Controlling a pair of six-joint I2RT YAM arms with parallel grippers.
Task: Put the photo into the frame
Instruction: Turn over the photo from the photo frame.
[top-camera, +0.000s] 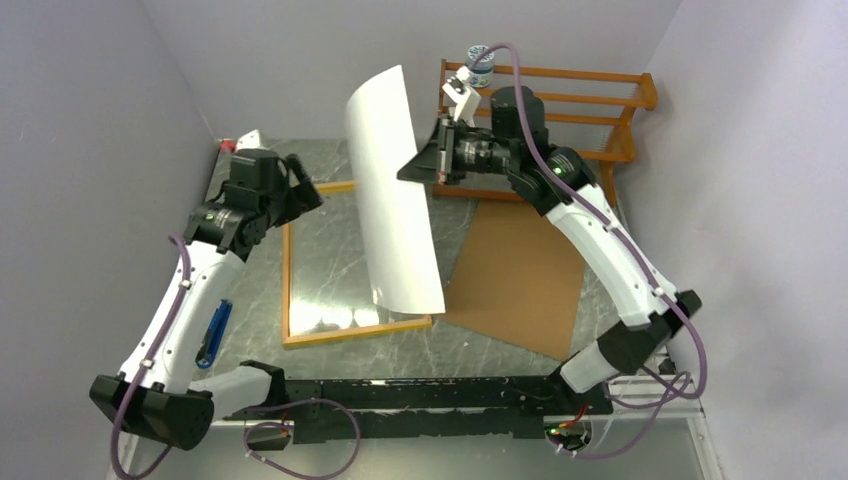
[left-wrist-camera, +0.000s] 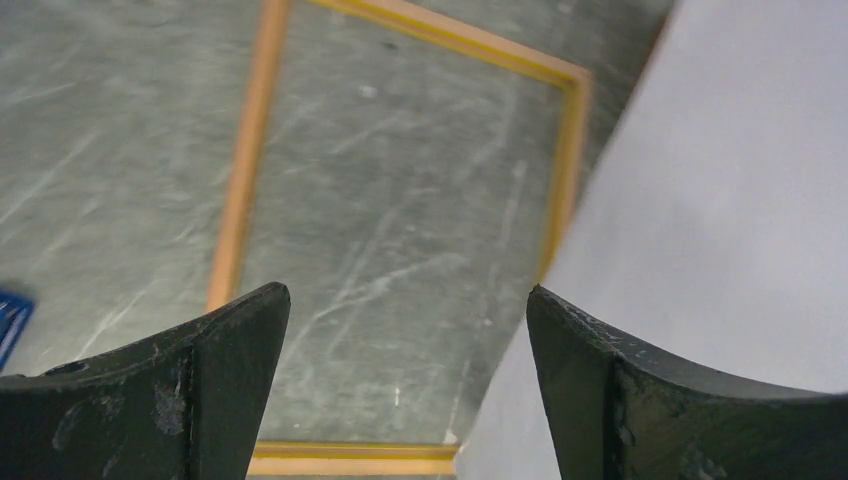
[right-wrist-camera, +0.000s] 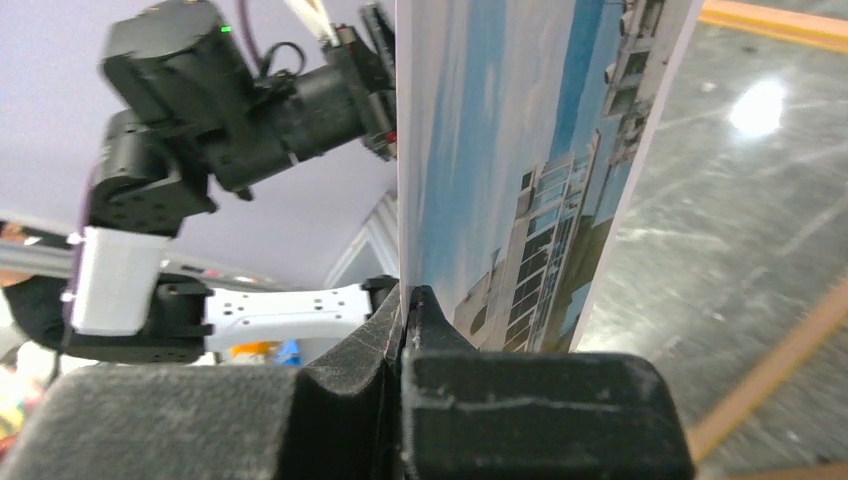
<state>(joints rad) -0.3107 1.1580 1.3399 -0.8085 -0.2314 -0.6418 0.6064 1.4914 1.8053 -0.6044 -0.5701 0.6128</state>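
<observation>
The frame (top-camera: 287, 290) lies flat, centre-left on the grey tabletop (top-camera: 480, 350). The right tool (top-camera: 415, 168) is clamped on the photo (top-camera: 400, 200), upright over the frame's right side. The left tool (top-camera: 305, 190) stands apart. The rack (top-camera: 600, 100), upper right, carries a jar (top-camera: 481, 62).

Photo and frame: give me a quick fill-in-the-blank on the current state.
The right gripper pinches the photo, whose plain ____ back faces the top camera.
The left gripper hovers near the frame with its jaws ____.
The brown backing board lies flat on the ____, beside the frame.
Missing: white; open; table.
</observation>
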